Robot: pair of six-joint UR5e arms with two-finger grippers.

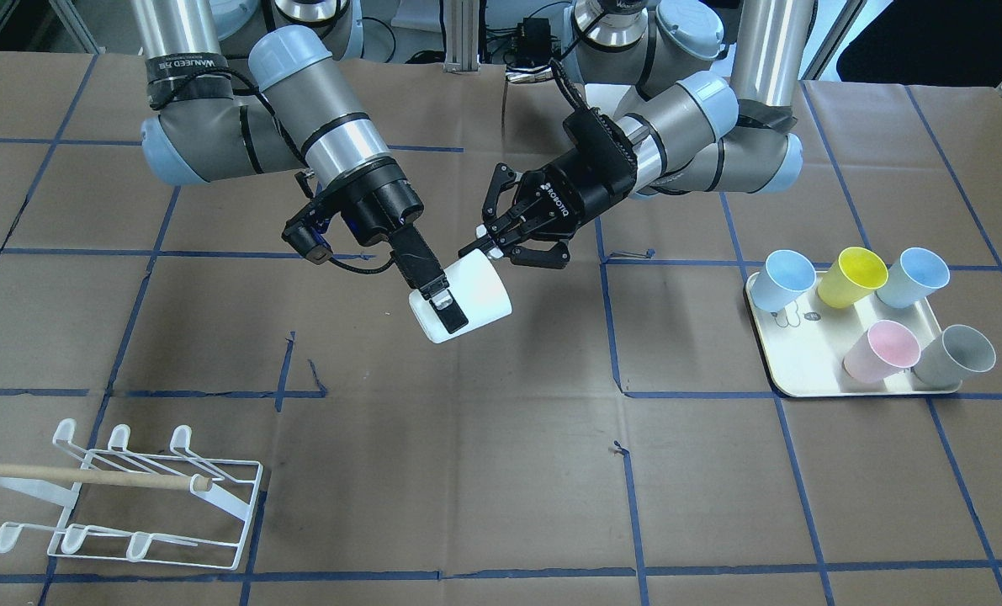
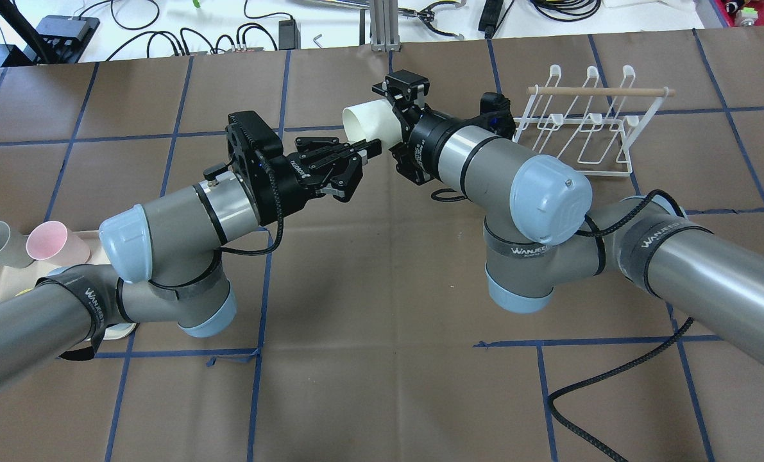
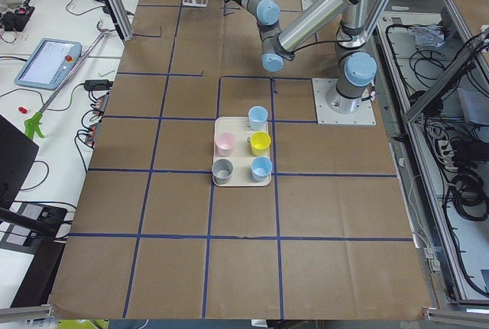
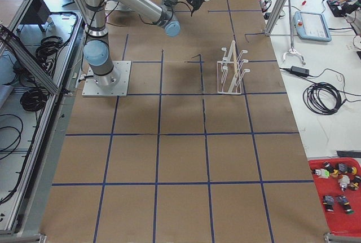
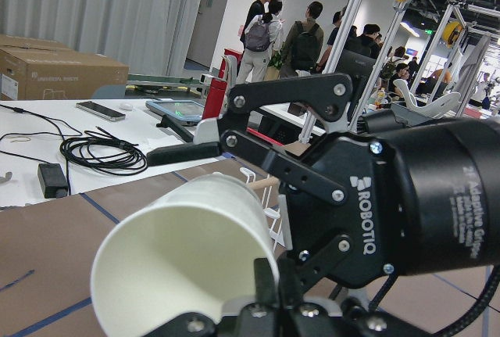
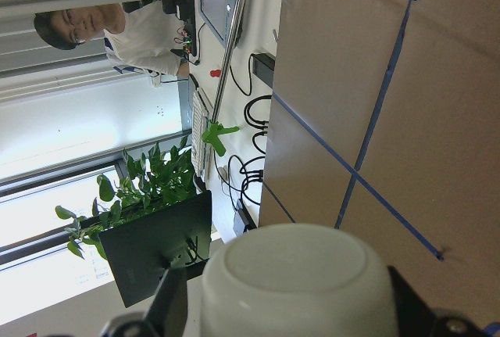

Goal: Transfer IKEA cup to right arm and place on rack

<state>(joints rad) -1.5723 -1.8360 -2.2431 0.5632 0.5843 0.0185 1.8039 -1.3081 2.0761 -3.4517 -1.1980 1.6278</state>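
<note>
The white cup [image 1: 477, 290] hangs tilted in the air over the middle of the table [image 1: 501, 471], held by the left pincer. The right arm [image 1: 315, 109] slopes down from its elbow toward the centre. The right gripper [image 1: 446, 310] is closing around the cup's body near the base, with one black finger lying along the wall. The left arm [image 1: 686, 109] reaches in from the other side. The left gripper [image 1: 477, 242] has its fingers drawn almost together, pinching the rim at the cup's mouth. The rack [image 1: 225, 502] stands well apart on the right arm's side. Five coloured cups sit on the tray [image 1: 791, 374] on the left arm's side.
</note>
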